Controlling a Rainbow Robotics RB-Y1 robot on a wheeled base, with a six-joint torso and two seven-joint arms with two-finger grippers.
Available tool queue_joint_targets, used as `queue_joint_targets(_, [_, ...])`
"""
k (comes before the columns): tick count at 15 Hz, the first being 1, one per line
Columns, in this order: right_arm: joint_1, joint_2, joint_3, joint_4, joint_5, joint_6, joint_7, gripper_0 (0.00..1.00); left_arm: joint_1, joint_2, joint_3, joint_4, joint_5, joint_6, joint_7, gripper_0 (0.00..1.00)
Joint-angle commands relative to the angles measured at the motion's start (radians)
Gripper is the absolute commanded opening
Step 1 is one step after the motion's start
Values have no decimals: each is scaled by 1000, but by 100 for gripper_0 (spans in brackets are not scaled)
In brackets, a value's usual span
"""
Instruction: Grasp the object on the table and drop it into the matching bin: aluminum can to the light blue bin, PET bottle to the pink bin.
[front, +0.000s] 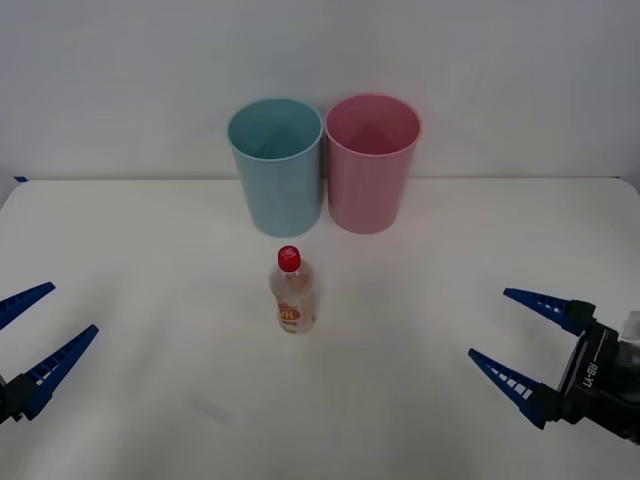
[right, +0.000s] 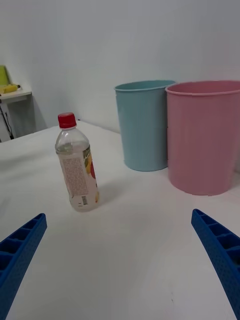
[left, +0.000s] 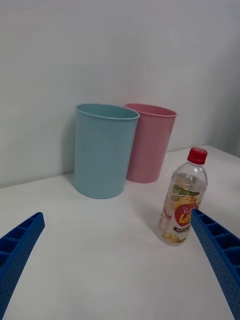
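A small clear PET bottle (front: 293, 292) (right: 76, 164) (left: 183, 204) with a red cap and white-and-orange label stands upright near the middle of the white table (front: 150, 300). Behind it stand the light blue bin (front: 276, 165) (right: 143, 125) (left: 103, 150) and, to its right, the pink bin (front: 371, 162) (right: 205, 136) (left: 149, 142), touching side by side. My left gripper (front: 30, 340) (left: 117, 260) hovers open at the table's near left, well apart from the bottle. My right gripper (front: 525, 340) (right: 120, 260) hovers open at the near right, holding nothing.
A plain white wall rises behind the bins. In the right wrist view a small side table (right: 12, 95) with a yellow-green item stands far off beyond the tabletop. Bare tabletop lies between each gripper and the bottle.
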Motion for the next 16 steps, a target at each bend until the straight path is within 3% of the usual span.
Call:
queue_joint_targets(1, [-24,-5,53,0,19,23,10,100,0,0,0,0,0,0,0,100])
queue_joint_targets(8, [-87,-34,263,2,19,201,41,100,0,0,0,0,0,0,0,100])
queue_joint_targets(16, [-279,-15,406,197,45,218,96,100,0,0,0,0,0,0,0,100])
